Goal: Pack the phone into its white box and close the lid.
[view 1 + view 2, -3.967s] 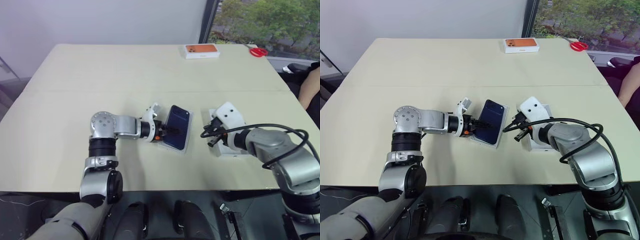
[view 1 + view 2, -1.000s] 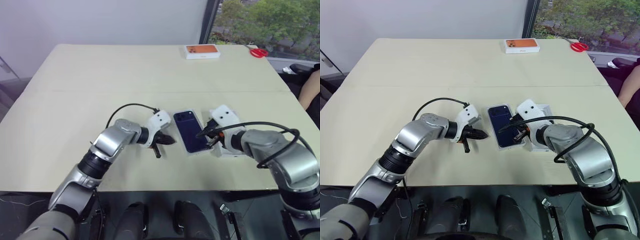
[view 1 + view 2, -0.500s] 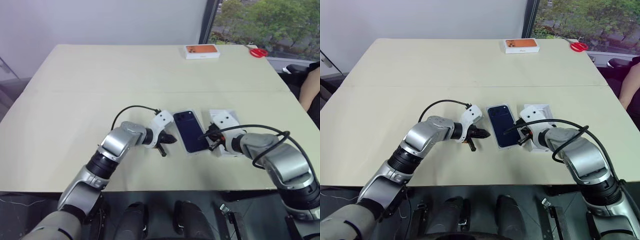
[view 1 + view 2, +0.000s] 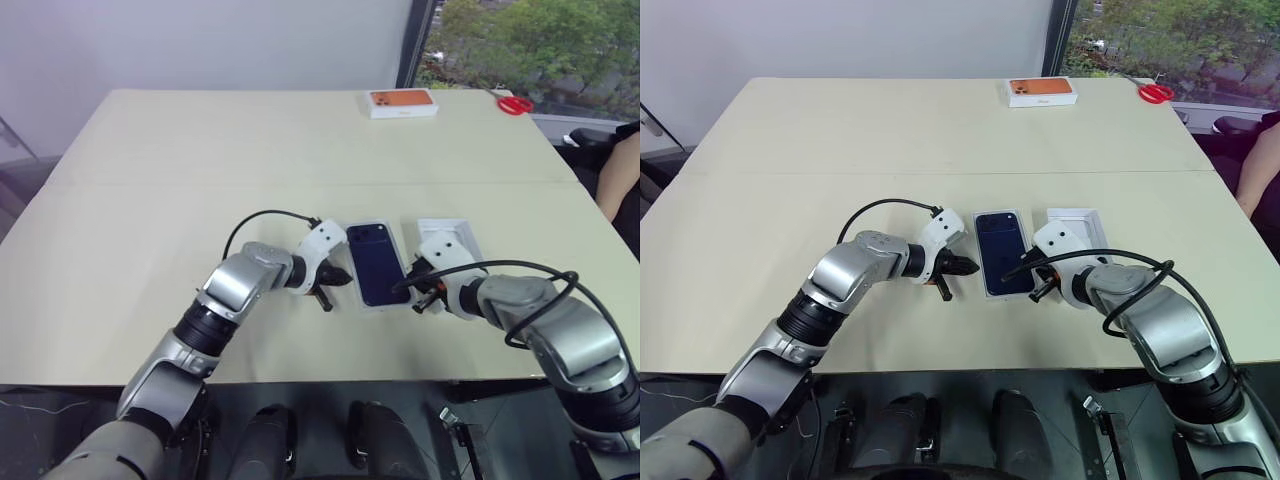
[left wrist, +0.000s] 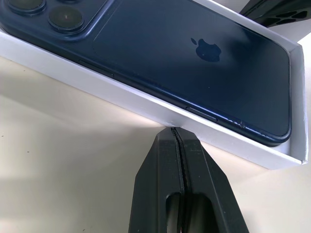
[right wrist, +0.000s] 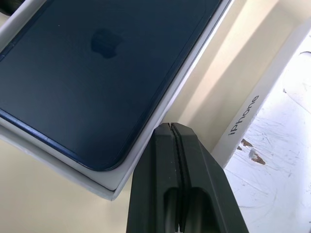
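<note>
**A:** From the head view, what's hard to read?

**B:** The lid (image 4: 446,238) is partly behind the right arm; only its far end shows, inner face up, on the table (image 4: 200,150). The white box (image 4: 345,236) shows just as a thin rim around the phone (image 4: 378,263), which lies in it back up, camera cluster at the far end. At the right edge a person's arm (image 4: 620,170) is cut off. The red object (image 4: 516,104) at the far corner is too small to be sure of. An orange-topped box (image 4: 403,102) sits at the far edge.

**B:** The left gripper (image 4: 343,279) is just beside the box's left side, the right gripper (image 4: 1036,279) at its right near corner.

**A:** And the left wrist view?

**B:** Left fingers (image 5: 160,194) pressed together, empty, tips at the box wall; touching or not, I cannot tell. The phone's camera end runs out of view.

**A:** Right wrist?

**B:** Clenched too, holding nothing, over the gap between box and lid. The lid's side reads "iPhone".

**A:** Changes?

**B:** Four seconds ago the left gripper held the phone tilted up; now it lies flat in the box. The right arm has drawn back, uncovering more lid.
</note>
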Tool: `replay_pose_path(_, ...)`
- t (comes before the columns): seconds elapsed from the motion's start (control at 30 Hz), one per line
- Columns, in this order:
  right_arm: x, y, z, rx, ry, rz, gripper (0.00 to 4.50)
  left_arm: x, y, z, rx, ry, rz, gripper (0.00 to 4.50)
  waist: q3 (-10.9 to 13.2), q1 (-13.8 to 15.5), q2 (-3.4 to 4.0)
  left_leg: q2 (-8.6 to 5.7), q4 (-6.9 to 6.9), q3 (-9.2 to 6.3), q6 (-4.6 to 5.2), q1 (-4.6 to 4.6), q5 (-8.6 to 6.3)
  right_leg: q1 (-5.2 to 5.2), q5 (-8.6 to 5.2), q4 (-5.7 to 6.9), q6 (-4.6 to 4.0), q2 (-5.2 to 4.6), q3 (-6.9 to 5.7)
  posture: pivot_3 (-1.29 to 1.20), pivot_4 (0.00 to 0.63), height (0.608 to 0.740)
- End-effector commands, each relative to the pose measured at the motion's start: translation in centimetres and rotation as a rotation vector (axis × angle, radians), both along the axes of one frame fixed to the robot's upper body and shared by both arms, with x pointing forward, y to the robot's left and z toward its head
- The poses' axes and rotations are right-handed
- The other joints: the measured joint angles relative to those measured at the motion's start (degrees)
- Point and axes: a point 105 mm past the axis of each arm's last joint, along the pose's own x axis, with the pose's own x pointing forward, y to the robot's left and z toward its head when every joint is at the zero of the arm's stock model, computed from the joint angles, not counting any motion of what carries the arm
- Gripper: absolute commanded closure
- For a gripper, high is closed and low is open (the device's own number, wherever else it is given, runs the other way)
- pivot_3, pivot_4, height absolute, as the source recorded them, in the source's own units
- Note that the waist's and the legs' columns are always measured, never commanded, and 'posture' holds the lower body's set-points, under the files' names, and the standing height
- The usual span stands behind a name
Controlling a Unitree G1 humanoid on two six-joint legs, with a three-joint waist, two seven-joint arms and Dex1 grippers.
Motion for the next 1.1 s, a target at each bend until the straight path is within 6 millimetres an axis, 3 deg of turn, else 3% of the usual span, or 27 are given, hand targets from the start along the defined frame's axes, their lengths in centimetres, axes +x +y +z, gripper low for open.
replay_pose_path(0.03, -0.5, 1.6, 0.8, 0.034, -0.028, 0.071, 4.5, -0.1, -0.8, 1.2, -0.024, -0.04, -0.035, 4.46, 0.0, 0.0, 0.0, 0.0, 0.0, 0.0, 0.0, 0.0, 0.0, 0.0, 0.0, 0.0, 0.0, 0.0, 0.0, 0.0, 0.15, 0.74)
replay_pose_path(0.37, -0.2, 0.7, 2.1, 0.026, -0.059, 0.042, 4.5, 0.0, -0.8, 1.3, -0.029, -0.041, -0.03, 4.46, 0.0, 0.02, 0.0, 0.0, 0.0, 0.0, 0.0, 0.0, 0.0, 0.0, 0.0, 0.0, 0.0, -0.01, 0.0, 0.0, 0.15, 0.74)
replay_pose_path(0.5, 0.6, -0.1, 4.6, 0.091, -0.105, -0.018, 2.64, 0.2, 0.2, 1.6, -0.033, -0.051, -0.015, 4.5, 0.0, -0.17, 0.01, 0.0, 0.0, 0.01, 0.0, 0.0, 0.0, 0.0, 0.0, 0.0, 0.0, 0.0, 0.01, 0.0, 0.15, 0.74)
replay_pose_path(0.63, 1.3, -0.7, 5.8, 0.131, -0.098, -0.108, 0.62, 0.2, 1.7, 3.0, -0.064, -0.14, -0.042, 4.5, 0.0, -0.09, 0.01, 0.04, -0.01, -0.01, 0.0, 0.01, 0.0, -0.03, 0.0, 0.06, 0.0, 0.02, 0.0, 0.0, 0.15, 0.74)
replay_pose_path(0.83, 2.1, -1.9, 3.0, 0.176, 0.045, -0.254, 0.62, -0.9, 4.7, 5.5, -0.158, -0.394, -0.194, 4.5, -0.02, -0.04, 0.04, 0.04, -0.03, 0.05, -0.02, 0.01, 0.01, -0.09, 0.01, 0.07, -0.05, -0.23, 0.06, 0.0, 0.15, 0.74)
replay_pose_path(1.1, 2.8, -2.6, 1.9, 0.21, 0.094, -0.332, 0.62, -3.3, 7.8, 5.4, -0.208, -0.4, -0.335, 4.5, -0.02, -0.13, 0.06, -0.01, -0.03, 0.09, -0.02, -0.03, 0.0, -0.09, -0.04, 0.02, -0.15, -0.3, 0.06, 0.0, 0.15, 0.74)
